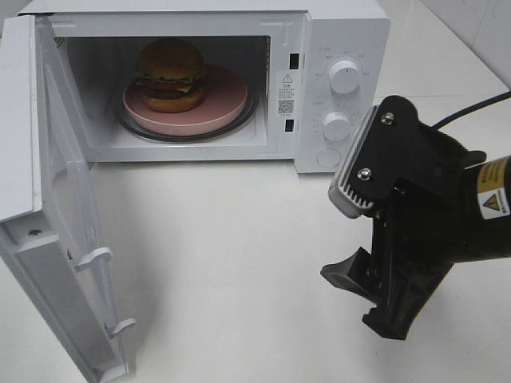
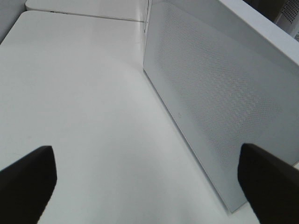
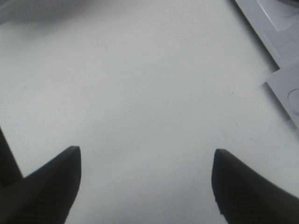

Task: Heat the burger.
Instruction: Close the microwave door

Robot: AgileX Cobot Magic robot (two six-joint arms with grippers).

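High camera first: the microwave [image 1: 335, 48] stands toward the far edge of the counter [image 1: 239, 263]. Its door [image 1: 56, 239] is hinged on the oven's left side and swung wide toward the front left corner. The burger [image 1: 170, 73] sits upright inside on the pink plate [image 1: 215, 112], which rests on the glass turntable [image 1: 128, 132] (loading looks done, I'd say). The right hand [image 1: 359, 299] hovers over the counter's right side, just in front of the two dials [image 1: 344, 77], spread wide and empty. From it the burger lies up and to the left, deep in the cavity. The left hand doesn't show here.

Left wrist camera now: the left hand [image 2: 149, 186] is wide open with nothing in it. Right ahead of it is the door's outer face with its perforated window. It's near, and not touching as far as I can tell.

Right wrist camera: the right hand's fingers [image 3: 56, 182] are well apart over bare counter. Pale grey edges at one corner are too cropped to name.

My read: shutting the door comes next. The left hand is on the door's outside, the push side, and nearer to it than the right. The right hand is better placed for the dials.
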